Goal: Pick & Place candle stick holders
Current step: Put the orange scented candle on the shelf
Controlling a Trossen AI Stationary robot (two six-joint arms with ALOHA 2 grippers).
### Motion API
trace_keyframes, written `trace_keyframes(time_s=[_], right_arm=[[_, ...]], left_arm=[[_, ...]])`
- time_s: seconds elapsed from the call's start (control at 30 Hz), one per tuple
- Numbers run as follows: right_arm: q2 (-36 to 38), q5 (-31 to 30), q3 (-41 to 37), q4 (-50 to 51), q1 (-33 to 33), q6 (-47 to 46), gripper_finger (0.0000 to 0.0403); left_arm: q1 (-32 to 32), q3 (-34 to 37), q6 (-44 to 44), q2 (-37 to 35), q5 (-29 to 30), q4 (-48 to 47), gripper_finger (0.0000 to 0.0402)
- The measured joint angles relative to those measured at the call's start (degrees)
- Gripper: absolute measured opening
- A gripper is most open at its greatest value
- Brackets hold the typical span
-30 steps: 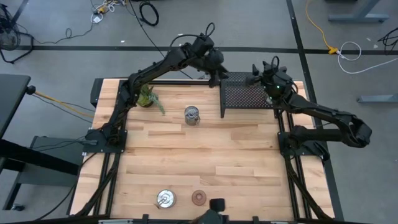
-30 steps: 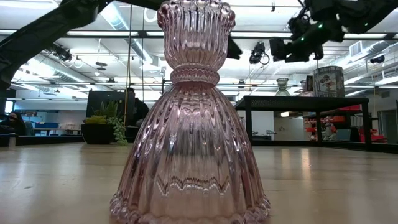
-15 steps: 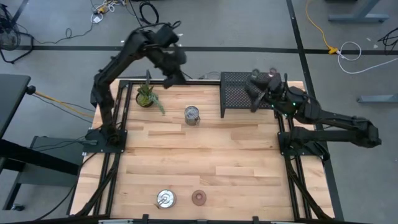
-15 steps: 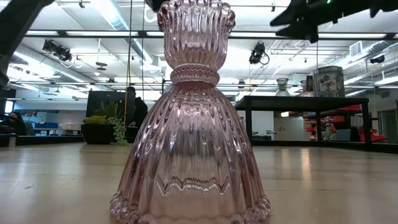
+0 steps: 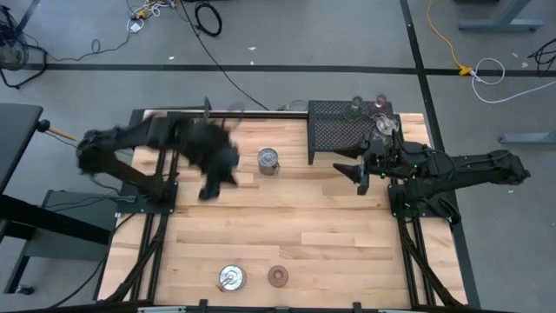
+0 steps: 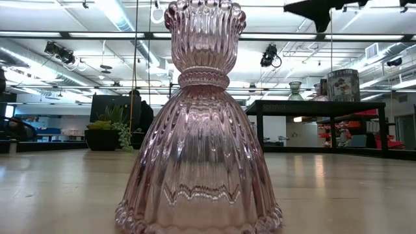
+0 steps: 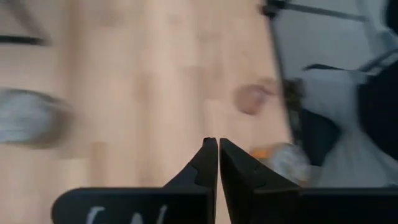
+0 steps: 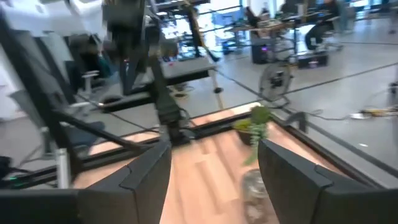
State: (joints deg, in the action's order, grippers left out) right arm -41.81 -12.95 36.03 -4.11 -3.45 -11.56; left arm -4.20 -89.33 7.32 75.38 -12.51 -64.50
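Observation:
A ribbed pink glass holder (image 6: 198, 123) stands upright on the table close to the low camera; from above it shows as a pinkish-brown disc (image 5: 278, 276) near the front edge, beside a silver holder (image 5: 231, 278). Another silver holder (image 5: 268, 161) stands mid-table, toward the far side. Three more holders (image 5: 380, 107) stand on top of a black mesh rack (image 5: 334, 135) at the far right. My left gripper (image 5: 211, 184) is blurred over the table's left part; its fingers (image 7: 217, 149) are shut and empty. My right gripper (image 5: 358, 174) is open and empty in front of the rack, pointing toward the table's left.
A small potted green plant (image 8: 258, 121) stands at the far left of the table; in the high view my left arm hides it. The arm frames stand along the table's left and right edges. Bare wood (image 5: 287, 226) lies between the mid-table holder and the two near ones.
My left arm has swung away from the rack's far corner toward the table's left edge, then down and toward the near side. My right gripper has come off the rack top toward the near side, uncovering the holders on the rack.

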Motion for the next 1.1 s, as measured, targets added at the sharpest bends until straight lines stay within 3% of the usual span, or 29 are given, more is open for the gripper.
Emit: trace_keyframes(time_s=[0.1, 0.23, 0.37, 0.47, 0.6, 0.8, 1.1], right_arm=[[0.0, 0.0, 0.0, 0.0, -2.6, -0.2, 0.024], [-0.3, 0.0, 0.0, 0.1, -5.7, -1.5, 0.024], [-0.6, 0.0, 0.0, 0.0, -7.9, -3.2, 0.024], [-0.6, -1.4, 0.0, -0.1, -9.2, -4.4, 0.024], [-0.8, -4.8, 0.0, 0.0, -10.8, -5.3, 0.024], [-1.9, -8.5, 0.0, 0.2, -12.3, -6.6, 0.024], [-5.1, -10.1, 0.0, 0.0, -12.6, -7.5, 0.024]], left_arm=[[-11.2, 16.3, 10.9, -7.2, 4.7, 13.0, 0.0018], [-26.7, 34.6, 26.0, -14.8, 18.0, 27.7, 0.0018], [-40.3, 48.5, 40.1, -17.3, 31.5, 40.5, 0.0018], [-47.8, 55.7, 45.9, -16.6, 37.3, 52.2, 0.0018], [-54.3, 60.7, 50.0, -13.8, 43.1, 62.5, 0.0019], [-58.0, 61.6, 56.5, -6.0, 43.6, 69.7, 0.0025], [-58.1, 61.6, 58.6, 6.4, 42.1, 82.8, 0.0119]])
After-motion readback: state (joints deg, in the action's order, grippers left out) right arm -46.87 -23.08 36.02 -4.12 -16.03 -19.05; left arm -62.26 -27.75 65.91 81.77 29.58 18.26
